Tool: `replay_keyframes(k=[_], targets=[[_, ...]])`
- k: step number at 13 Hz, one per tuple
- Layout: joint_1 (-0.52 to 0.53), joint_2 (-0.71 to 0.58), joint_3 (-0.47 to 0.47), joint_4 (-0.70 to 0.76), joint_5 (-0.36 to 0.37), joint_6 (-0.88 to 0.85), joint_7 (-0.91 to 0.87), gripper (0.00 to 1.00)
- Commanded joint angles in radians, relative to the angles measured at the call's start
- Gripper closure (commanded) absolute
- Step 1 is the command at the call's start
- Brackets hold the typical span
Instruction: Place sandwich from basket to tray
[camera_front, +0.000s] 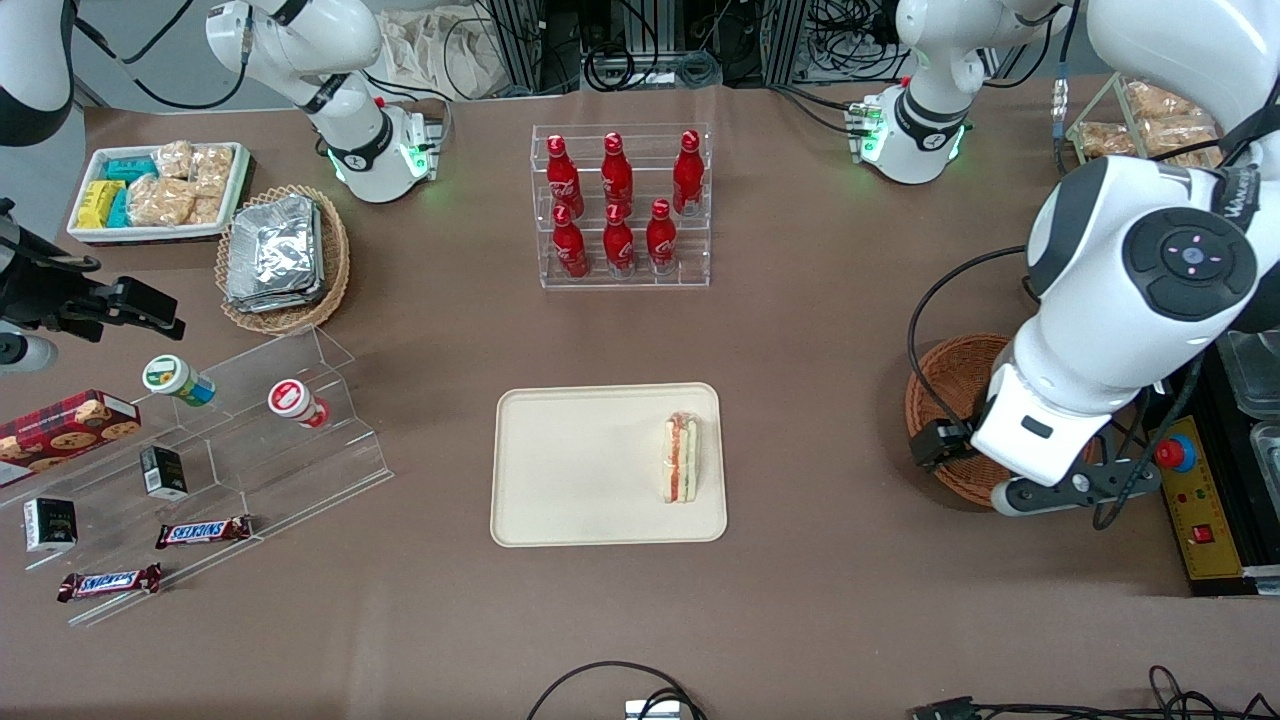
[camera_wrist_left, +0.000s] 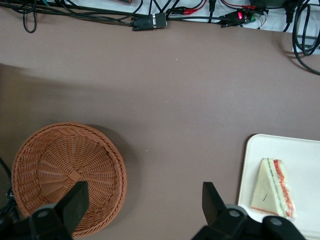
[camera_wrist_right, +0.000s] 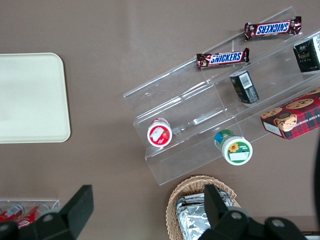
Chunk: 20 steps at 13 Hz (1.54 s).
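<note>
The sandwich (camera_front: 682, 458) (camera_wrist_left: 274, 189), a wrapped white-bread wedge with red and green filling, stands on edge on the cream tray (camera_front: 580, 470) (camera_wrist_left: 305, 150), near the tray's edge toward the working arm. The reddish-brown wicker basket (camera_front: 950, 380) (camera_wrist_left: 65, 170) stands empty at the working arm's end of the table, partly covered by the arm's wrist (camera_front: 1040, 430). My gripper (camera_wrist_left: 145, 205) hangs open above the bare table between basket and tray, one fingertip over the basket's rim, and nothing is between its fingers.
A clear rack of red bottles (camera_front: 620, 205) stands farther from the front camera than the tray. A tan basket of foil packets (camera_front: 283, 255), a white snack bin (camera_front: 158, 190) and an acrylic step stand (camera_front: 200, 450) sit toward the parked arm's end. Cables (camera_wrist_left: 150, 20) lie along the table's near edge.
</note>
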Motion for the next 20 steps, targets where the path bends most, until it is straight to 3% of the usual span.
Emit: replay_keyframes(k=[1,4,9,11,14,20], targets=[[0.028,-0.032,-0.002,-0.023,-0.045,-0.018,0.043,0.0],[0.04,-0.087,0.032,-0.076,-0.086,-0.016,0.165,0.0],[-0.005,-0.25,0.248,-0.205,-0.253,-0.016,0.389,0.0],[-0.047,-0.319,0.328,-0.272,-0.263,-0.018,0.452,0.0],[-0.047,-0.401,0.371,-0.32,-0.258,-0.077,0.544,0.0],[-0.036,-0.524,0.38,-0.41,-0.252,-0.121,0.596,0.0]])
